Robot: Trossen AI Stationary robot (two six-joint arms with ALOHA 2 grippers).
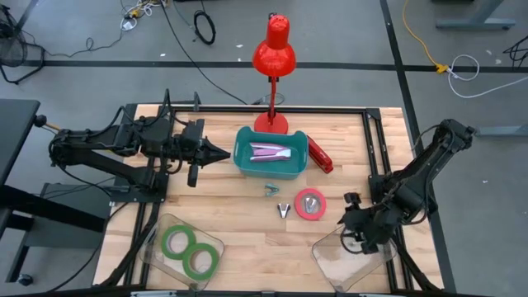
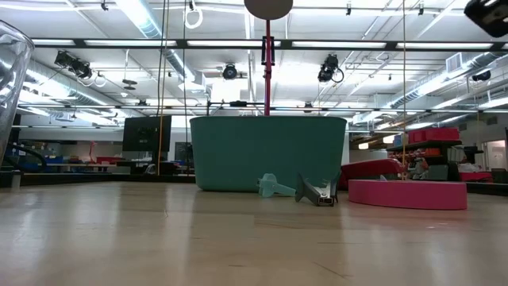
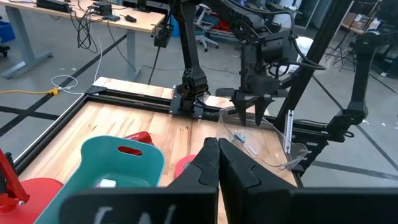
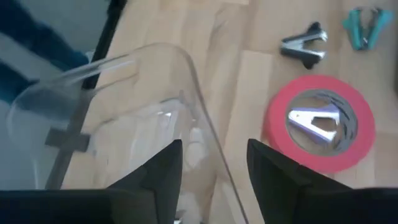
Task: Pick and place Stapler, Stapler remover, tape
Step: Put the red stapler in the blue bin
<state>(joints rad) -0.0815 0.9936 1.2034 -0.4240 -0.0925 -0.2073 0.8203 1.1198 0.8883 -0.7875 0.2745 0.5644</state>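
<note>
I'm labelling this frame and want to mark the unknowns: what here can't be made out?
- Teal bin contents: the high view shows a pale purple stapler; the low view's bin wall hides it.
- Silver piece inside the red-pink tape roll: blurred in the right wrist view.
- Green tape rolls: absent from the low view.
- Right pincer: whether it touches the clear tray is unclear.

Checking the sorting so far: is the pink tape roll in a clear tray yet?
Not yet. The pink tape roll lies flat on the table, between both clear trays, a metal piece inside its ring.
</note>
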